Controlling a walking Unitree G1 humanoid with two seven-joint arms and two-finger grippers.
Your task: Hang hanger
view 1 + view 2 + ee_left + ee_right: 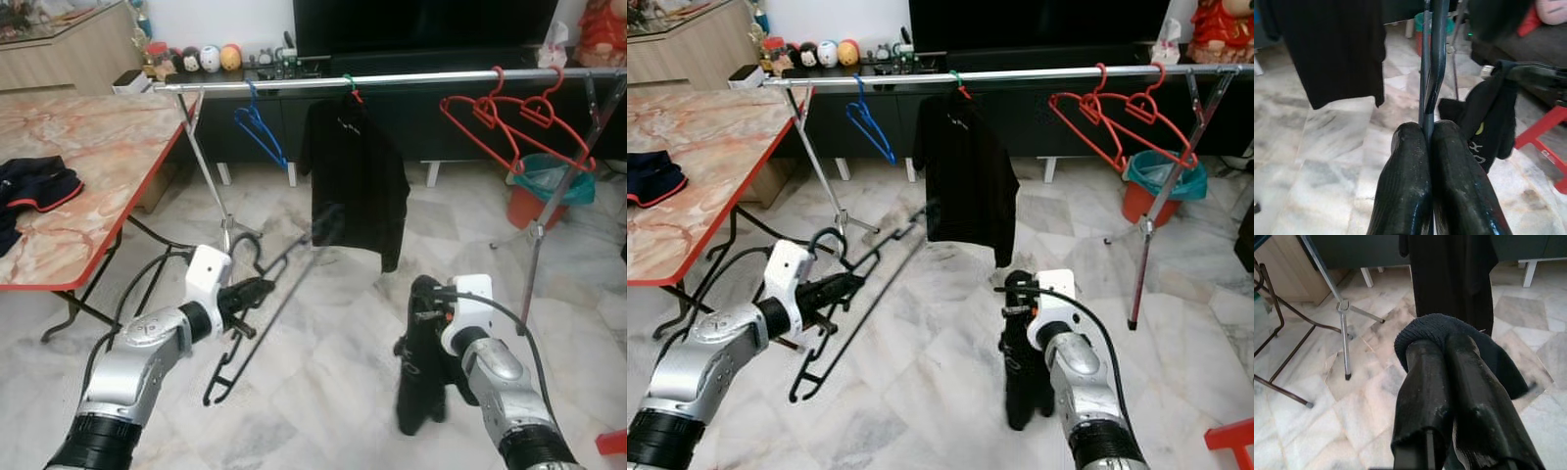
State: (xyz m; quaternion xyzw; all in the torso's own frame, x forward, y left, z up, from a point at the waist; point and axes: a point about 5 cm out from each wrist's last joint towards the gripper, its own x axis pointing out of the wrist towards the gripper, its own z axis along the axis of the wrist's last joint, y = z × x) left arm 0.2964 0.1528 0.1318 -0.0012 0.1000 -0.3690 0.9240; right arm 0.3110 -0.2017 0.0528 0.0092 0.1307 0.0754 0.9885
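My left gripper (257,290) is shut on a black wire hanger (266,311), which slants up toward the rail with its hook near my wrist. In the left wrist view the fingers (1410,181) pinch the hanger's bar (1435,63). Low on the right, my right gripper (424,311) is shut on a black garment (419,392) that droops down from it. In the right wrist view that garment (1440,330) wraps over the fingertips. The steel clothes rail (411,78) crosses the room ahead, above both grippers.
On the rail hang a blue hanger (260,127), a black shirt (353,176) and two red hangers (514,132). A marble-topped table (88,166) with dark clothes (34,186) stands at the left. A red bin (544,191) sits behind the rail's right leg.
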